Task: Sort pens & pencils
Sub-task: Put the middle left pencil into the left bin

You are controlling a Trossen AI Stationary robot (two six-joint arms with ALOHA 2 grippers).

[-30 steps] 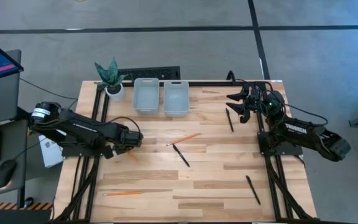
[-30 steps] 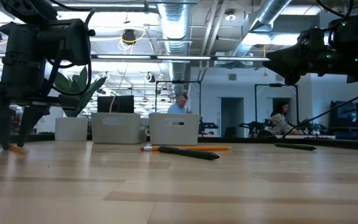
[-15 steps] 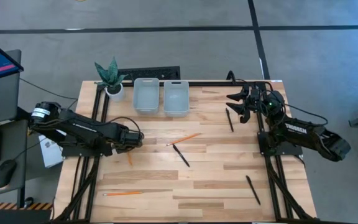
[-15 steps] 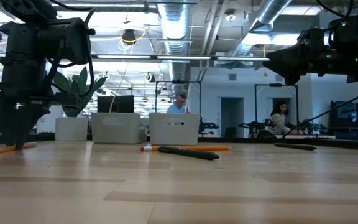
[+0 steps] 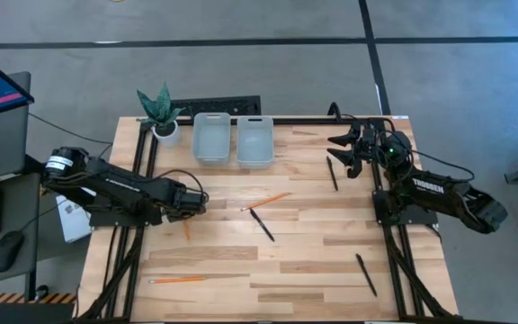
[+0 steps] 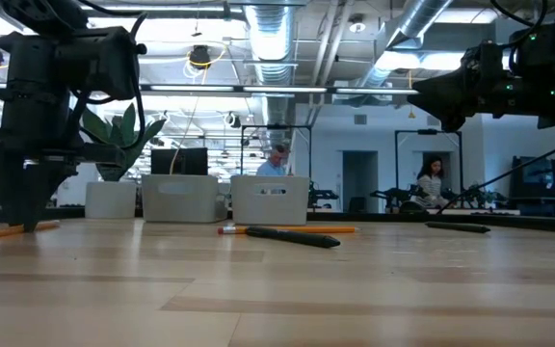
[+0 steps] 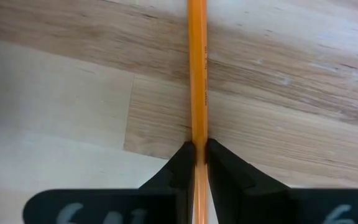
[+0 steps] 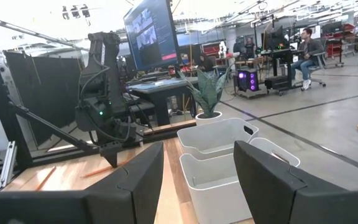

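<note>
L gripper (image 7: 197, 149) pinching pencil (image 7: 197, 74) – on table, R gripper (image 5: 342, 153) idle

Two bins (image 5: 232, 139) and a plant (image 5: 162, 115) block the bench (image 5: 313, 261)'s far edge; its middle is broad and open, crossed only by flat-lying pens (image 5: 261, 224) and pencils (image 5: 266, 201).

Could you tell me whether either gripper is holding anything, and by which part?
The left gripper pinches an orange pencil across its shaft. The right gripper holds nothing.
</note>
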